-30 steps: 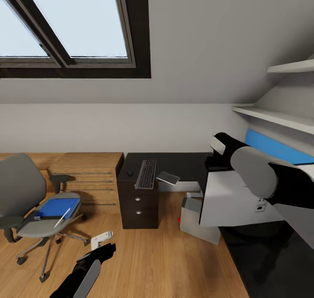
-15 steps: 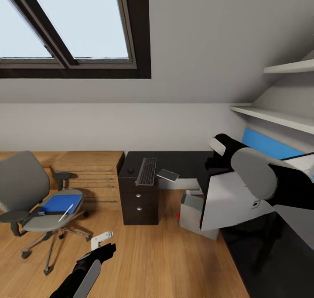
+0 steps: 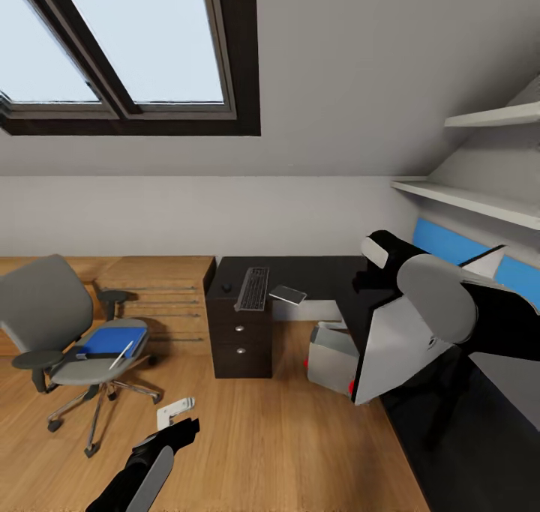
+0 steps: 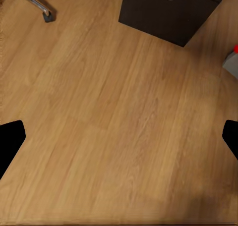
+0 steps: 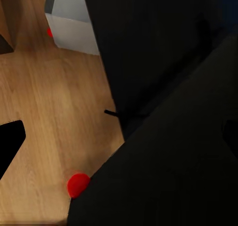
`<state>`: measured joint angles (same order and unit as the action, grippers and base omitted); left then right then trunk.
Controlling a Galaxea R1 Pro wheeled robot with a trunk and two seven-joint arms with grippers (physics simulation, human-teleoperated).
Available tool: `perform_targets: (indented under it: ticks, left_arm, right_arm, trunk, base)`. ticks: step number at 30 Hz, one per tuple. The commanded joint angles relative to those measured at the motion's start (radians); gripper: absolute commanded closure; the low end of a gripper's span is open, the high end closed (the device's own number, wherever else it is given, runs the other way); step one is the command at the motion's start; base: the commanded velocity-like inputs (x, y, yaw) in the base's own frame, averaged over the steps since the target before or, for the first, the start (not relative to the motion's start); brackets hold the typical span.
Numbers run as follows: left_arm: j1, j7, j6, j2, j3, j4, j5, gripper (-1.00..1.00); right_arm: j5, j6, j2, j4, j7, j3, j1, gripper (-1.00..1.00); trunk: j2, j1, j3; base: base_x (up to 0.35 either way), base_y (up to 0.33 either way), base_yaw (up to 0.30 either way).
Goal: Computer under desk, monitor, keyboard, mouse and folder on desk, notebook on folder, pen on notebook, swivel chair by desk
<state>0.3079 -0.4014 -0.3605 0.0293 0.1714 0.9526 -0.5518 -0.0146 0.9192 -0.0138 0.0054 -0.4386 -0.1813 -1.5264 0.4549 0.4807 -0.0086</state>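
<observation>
The swivel chair stands at the left on the wooden floor, away from the desk. The blue folder lies on its seat with the white pen across it. On the desk's black top lie the keyboard, the mouse beside it and a grey notebook. The computer stands on the floor by the desk. The monitor leans steeply, white back toward me, its upper corner at my right gripper. That gripper's fingers are spread wide over the monitor's black front. My left gripper hangs open above the floor.
A black drawer pedestal carries the desk's left end. Low wooden shelving lines the wall behind the chair. Two white shelves hang over the blue back panel. Bare wooden floor stretches between chair and desk.
The camera has drawn back and turned a little. The monitor has tipped over further: its right end rose and its lower left corner with the red dot sank past the desk's edge.
</observation>
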Motion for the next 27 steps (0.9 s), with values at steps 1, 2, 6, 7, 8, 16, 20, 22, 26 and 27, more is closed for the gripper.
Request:
perform_targets:
  ticks: [1, 2, 6, 7, 8, 16, 20, 22, 26, 27]
  left_arm:
    - [0.000, -0.010, -0.002, 0.001, 0.004, 0.002, -0.010, -1.00]
    - [0.000, -0.010, -0.002, 0.001, 0.004, 0.002, -0.009, -1.00]
    - [0.000, -0.010, -0.001, 0.001, 0.004, 0.002, -0.010, -1.00]
    - [0.000, -0.010, -0.001, 0.001, 0.004, 0.002, -0.010, -1.00]
    - [0.000, -0.010, -0.001, 0.001, 0.004, 0.002, -0.010, -1.00]
    - [0.000, -0.010, -0.001, 0.001, 0.004, 0.002, -0.010, -1.00]
    - [0.000, -0.010, 0.000, 0.001, 0.004, 0.002, -0.010, -1.00]
    - [0.000, -0.010, 0.000, 0.001, 0.004, 0.002, -0.010, -1.00]
    - [0.000, -0.010, -0.001, 0.001, 0.005, 0.002, -0.010, -1.00]
    - [0.000, -0.010, -0.001, 0.001, 0.005, 0.002, -0.010, -1.00]
  right_arm:
    - [-0.001, 0.000, 0.000, 0.001, -0.009, -0.007, -0.001, -1.00]
    - [-0.001, 0.000, 0.000, 0.000, -0.009, -0.007, 0.000, -1.00]
    - [-0.001, 0.001, 0.000, -0.001, -0.009, -0.007, 0.000, -1.00]
    - [-0.001, 0.001, 0.000, -0.001, -0.009, -0.007, 0.000, -1.00]
    - [-0.001, 0.001, 0.000, -0.001, -0.009, -0.007, 0.000, -1.00]
    - [-0.001, 0.000, 0.000, -0.001, -0.009, -0.007, 0.000, -1.00]
    - [-0.001, 0.000, -0.001, -0.001, -0.009, -0.007, 0.000, -1.00]
    - [-0.001, 0.000, 0.000, -0.001, -0.009, -0.007, 0.001, -1.00]
    - [-0.001, 0.000, 0.000, -0.001, -0.009, -0.007, 0.002, -1.00]
    - [-0.001, 0.000, 0.000, -0.001, -0.009, -0.007, 0.002, -1.00]
  trunk:
    - [0.001, 0.000, -0.001]
    - [0.001, 0.000, -0.001]
    - [0.001, 0.000, -0.001]
    - [0.001, 0.000, -0.001]
    - [0.001, 0.000, -0.001]
    - [0.001, 0.000, -0.001]
    - [0.001, 0.000, -0.001]
    - [0.001, 0.000, -0.001]
    - [0.001, 0.000, -0.001]
    - [0.001, 0.000, -0.001]
  base:
    - [-0.227, 0.000, 0.000]
    - [-0.149, 0.000, 0.000]
    - [-0.207, 0.000, 0.000]
    - [-0.271, 0.000, 0.000]
    - [-0.204, 0.000, 0.000]
    - [-0.140, 0.000, 0.000]
    - [-0.047, 0.000, 0.000]
    - [-0.129, 0.000, 0.000]
    - [-0.227, 0.000, 0.000]
    - [-0.106, 0.000, 0.000]
